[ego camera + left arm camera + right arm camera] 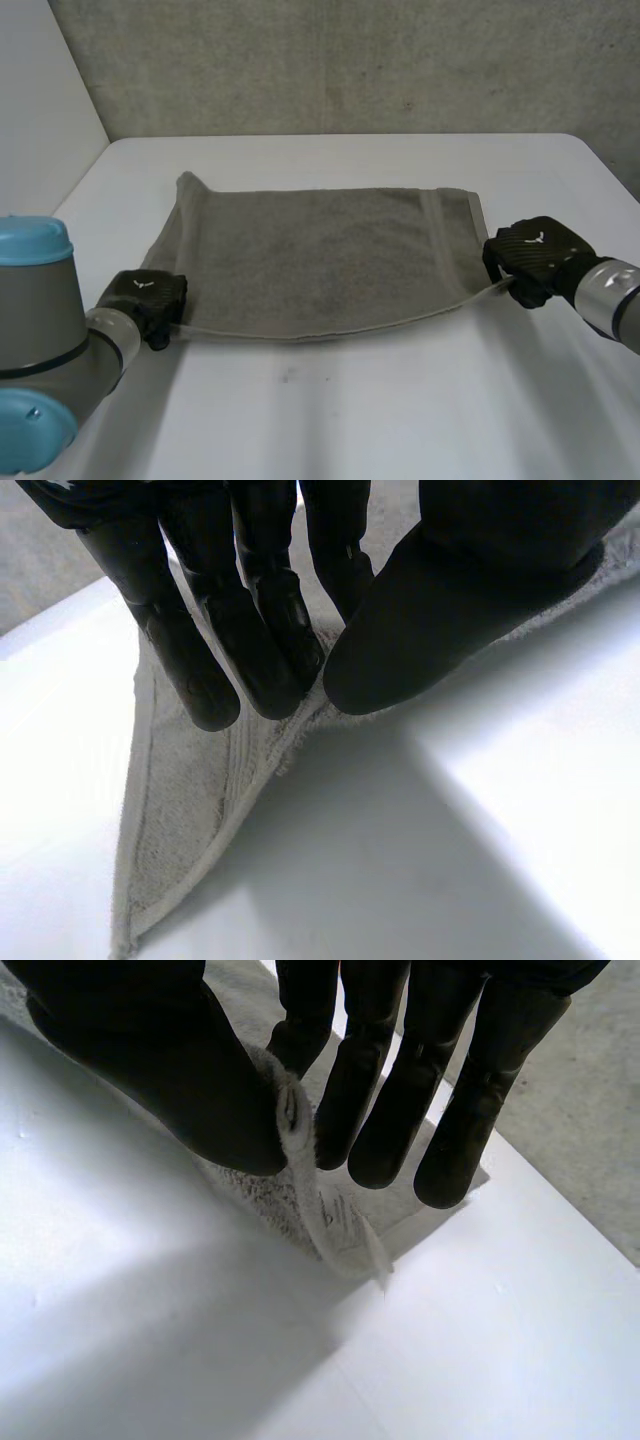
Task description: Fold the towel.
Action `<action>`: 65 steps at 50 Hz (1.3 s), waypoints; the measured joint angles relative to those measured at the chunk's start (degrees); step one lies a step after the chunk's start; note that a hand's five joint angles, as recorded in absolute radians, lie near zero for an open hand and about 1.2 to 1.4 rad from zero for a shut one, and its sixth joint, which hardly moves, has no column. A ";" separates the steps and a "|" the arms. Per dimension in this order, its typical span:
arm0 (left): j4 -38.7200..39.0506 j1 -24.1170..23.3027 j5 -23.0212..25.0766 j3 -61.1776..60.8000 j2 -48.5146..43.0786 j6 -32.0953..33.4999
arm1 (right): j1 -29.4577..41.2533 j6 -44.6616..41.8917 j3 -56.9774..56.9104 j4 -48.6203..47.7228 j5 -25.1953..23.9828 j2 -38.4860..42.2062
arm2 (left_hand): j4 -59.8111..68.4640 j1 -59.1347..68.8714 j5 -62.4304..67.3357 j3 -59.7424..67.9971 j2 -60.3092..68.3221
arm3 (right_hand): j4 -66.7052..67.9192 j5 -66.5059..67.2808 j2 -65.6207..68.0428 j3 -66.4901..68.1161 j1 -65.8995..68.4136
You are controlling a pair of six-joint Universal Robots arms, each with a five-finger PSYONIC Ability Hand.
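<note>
A grey-brown towel lies spread across the middle of the white table, its near edge lifted slightly off the surface. My left hand is at the towel's near left corner; in the left wrist view its fingers and thumb pinch the towel at the hem. My right hand is at the near right corner; in the right wrist view the thumb and fingers pinch the towel there, its corner hanging below the fingertips.
A grey wall stands behind the table's far edge. Bare tabletop stretches in front of the towel and at both its sides.
</note>
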 measured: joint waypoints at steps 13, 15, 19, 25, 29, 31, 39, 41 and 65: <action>-6.85 -1.07 0.20 -3.08 15.99 4.28 | -5.64 -3.28 1.21 16.41 -0.48 -16.08 | 0.00 0.00 0.00 0.00 0.00 | 0.00 0.00 0.00 0.00 0.00; -9.39 -1.22 0.33 -2.95 18.85 6.42 | -6.88 -5.54 0.49 19.90 -0.72 -18.63 | 0.00 0.00 0.00 0.00 0.00 | 0.00 0.00 0.00 0.00 0.00; -12.91 -1.65 0.50 -3.16 21.95 10.03 | -8.52 -9.73 -0.10 24.60 -1.09 -21.92 | 0.00 0.00 0.00 0.00 0.00 | 0.00 0.00 0.00 0.00 0.00; -14.29 -2.35 0.63 -4.73 20.84 12.22 | -9.22 -12.79 1.00 26.56 -1.58 -23.06 | 0.00 0.00 0.00 0.00 0.00 | 0.00 0.01 0.00 -0.01 0.00; -13.54 -2.37 0.76 -5.16 16.88 12.28 | -9.00 -12.92 2.38 25.40 -2.12 -21.30 | 0.00 0.00 0.00 0.00 0.00 | 0.00 0.01 0.00 -0.01 0.00; -13.00 -2.28 0.80 -4.99 15.11 12.22 | -8.87 -12.73 2.61 24.66 -2.24 -20.08 | 0.00 0.00 0.00 0.00 0.01 | 0.00 0.01 0.00 0.00 0.00; -8.45 -1.60 0.82 0.20 3.85 12.12 | -6.41 -7.32 0.90 15.93 -1.15 -7.66 | 0.00 0.00 0.01 0.00 0.02 | 0.00 0.01 0.00 0.00 0.00; -7.41 -1.51 0.82 3.19 0.11 12.18 | -5.35 -5.27 -0.42 13.23 0.08 -4.26 | 0.00 0.00 0.16 0.00 0.02 | 0.00 0.01 0.00 0.00 0.00; -6.66 -1.50 3.71 43.50 -28.82 18.73 | 3.29 11.38 -15.68 -6.22 12.38 13.11 | 0.00 0.02 0.16 0.01 0.03 | 0.00 0.01 0.00 0.00 0.00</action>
